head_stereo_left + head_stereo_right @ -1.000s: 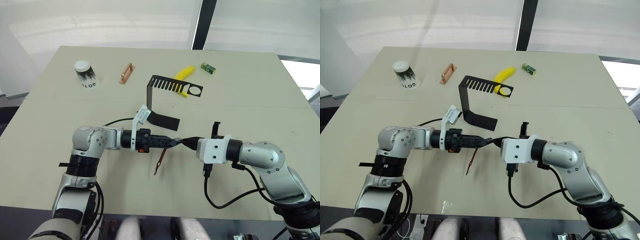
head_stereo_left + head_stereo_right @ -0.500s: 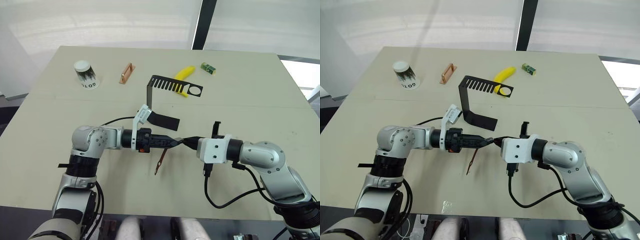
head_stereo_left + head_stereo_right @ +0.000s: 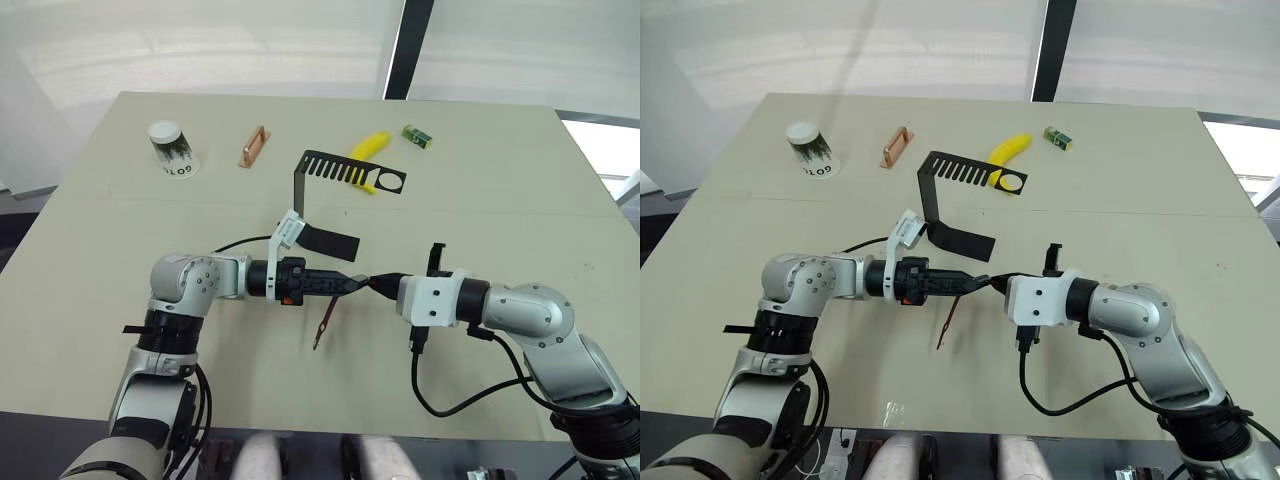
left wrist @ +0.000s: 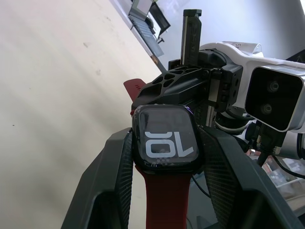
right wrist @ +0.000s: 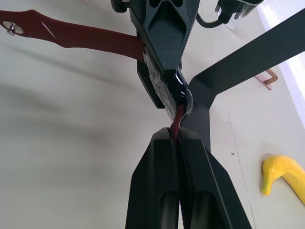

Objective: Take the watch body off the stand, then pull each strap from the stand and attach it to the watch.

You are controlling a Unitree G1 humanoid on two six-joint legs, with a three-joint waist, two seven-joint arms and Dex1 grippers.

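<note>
My left gripper point(image 3: 352, 285) is shut on the watch body point(image 4: 164, 138), a dark case whose screen shows white digits. One maroon strap point(image 3: 323, 325) hangs from the case clear of the table. My right gripper point(image 5: 177, 136) is shut on the other maroon strap point(image 5: 177, 119), whose end meets the edge of the watch body point(image 5: 174, 93). Both grippers point(image 3: 992, 283) meet tip to tip above the table's front middle. The black stand point(image 3: 298, 195) stands just behind them with nothing on its slotted arm.
At the back of the table are a paper cup point(image 3: 173, 148), a copper handle bar point(image 3: 253, 147), a yellow banana point(image 3: 368, 150) behind the stand's ring, and a small green box point(image 3: 416, 135). A black cable point(image 3: 440, 400) loops under my right arm.
Both grippers, with the watch body and straps between them, have edged slightly to the right. Neither grip has changed.
</note>
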